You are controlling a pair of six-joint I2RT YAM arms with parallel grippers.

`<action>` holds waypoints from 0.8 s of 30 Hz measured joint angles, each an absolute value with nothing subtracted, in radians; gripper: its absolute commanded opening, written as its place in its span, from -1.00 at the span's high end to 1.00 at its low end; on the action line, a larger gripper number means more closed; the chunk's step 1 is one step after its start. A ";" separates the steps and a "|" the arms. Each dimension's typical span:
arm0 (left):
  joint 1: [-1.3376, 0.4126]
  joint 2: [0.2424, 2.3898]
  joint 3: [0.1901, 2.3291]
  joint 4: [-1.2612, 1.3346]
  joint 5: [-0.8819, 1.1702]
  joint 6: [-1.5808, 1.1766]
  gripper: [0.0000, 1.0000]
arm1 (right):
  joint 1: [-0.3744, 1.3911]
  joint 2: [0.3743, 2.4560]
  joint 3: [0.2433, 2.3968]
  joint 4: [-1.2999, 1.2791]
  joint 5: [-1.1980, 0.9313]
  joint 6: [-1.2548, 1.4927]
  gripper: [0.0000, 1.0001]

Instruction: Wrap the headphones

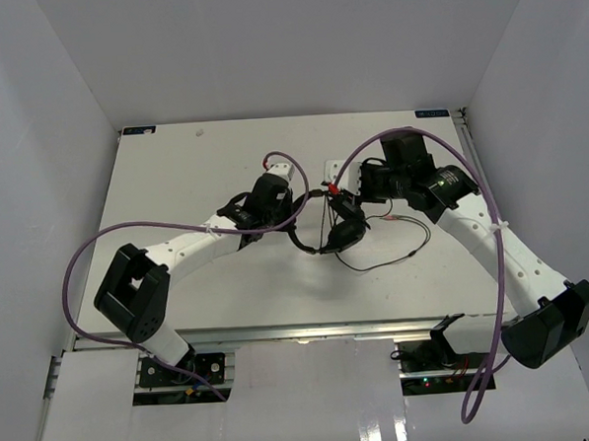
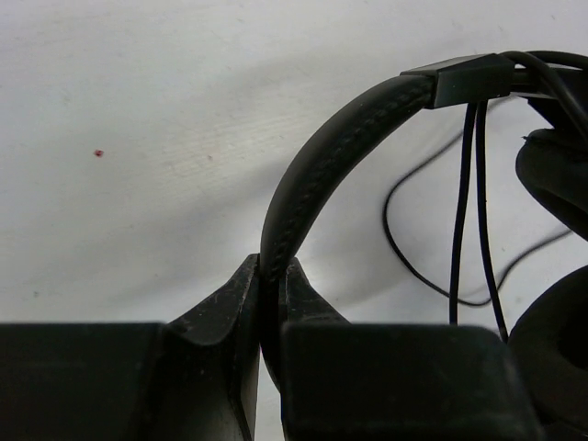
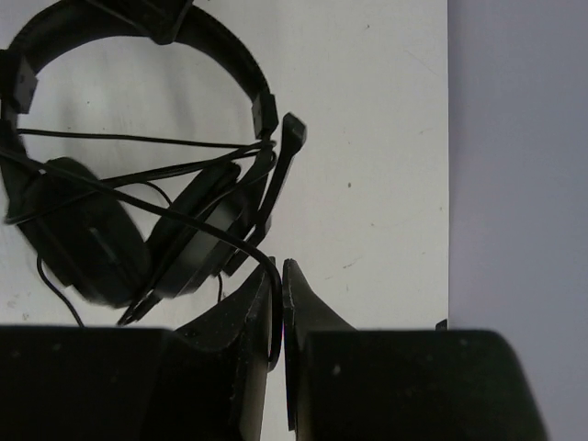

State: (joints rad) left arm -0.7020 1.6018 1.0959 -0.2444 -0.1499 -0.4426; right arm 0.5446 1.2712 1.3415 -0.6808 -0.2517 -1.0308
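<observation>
White table (image 1: pixel 174 177), matte, faintly scuffed. Slack of the thin black cable (image 1: pixel 386 264) lies on it in an open loop, right of centre, trailing from the headphones (image 1: pixel 343 235). Cannot tell whether the earcups touch the surface. Tiny red speck (image 2: pixel 98 152) on the top; small pale mark (image 1: pixel 199 134) near the far-left corner.

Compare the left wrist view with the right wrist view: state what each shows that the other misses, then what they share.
Left wrist only: the left gripper shut on the padded headband, seen close up, and a small red speck on the table.
Right wrist only: the right gripper pinching the thin cable, both earcups in full, and the grey wall.
Both: the headband, cable strands and the white table.
</observation>
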 measured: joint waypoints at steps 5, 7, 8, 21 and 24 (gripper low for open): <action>-0.734 1.548 1.035 -0.190 -0.065 -0.417 1.00 | 0.513 1.326 1.382 -0.678 -0.265 -0.993 0.75; -0.738 1.511 1.002 -0.166 -0.044 -0.414 1.00 | 0.491 1.359 1.412 -0.680 -0.285 -0.973 0.75; -0.740 1.494 0.992 -0.155 -0.036 -0.411 1.00 | 0.483 1.372 1.424 -0.681 -0.296 -0.963 0.75; -0.786 1.495 0.980 -0.097 0.064 -0.366 1.00 | 0.477 1.401 1.492 -0.709 -0.415 -0.913 0.74; -0.797 1.516 0.991 -0.102 0.078 -0.356 1.00 | 0.477 1.402 1.492 -0.710 -0.425 -0.912 0.74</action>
State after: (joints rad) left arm -0.7968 1.5155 0.9907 -0.1018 0.0779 -0.3564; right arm 0.4770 1.4023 1.4922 -0.7097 -0.4246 -0.9119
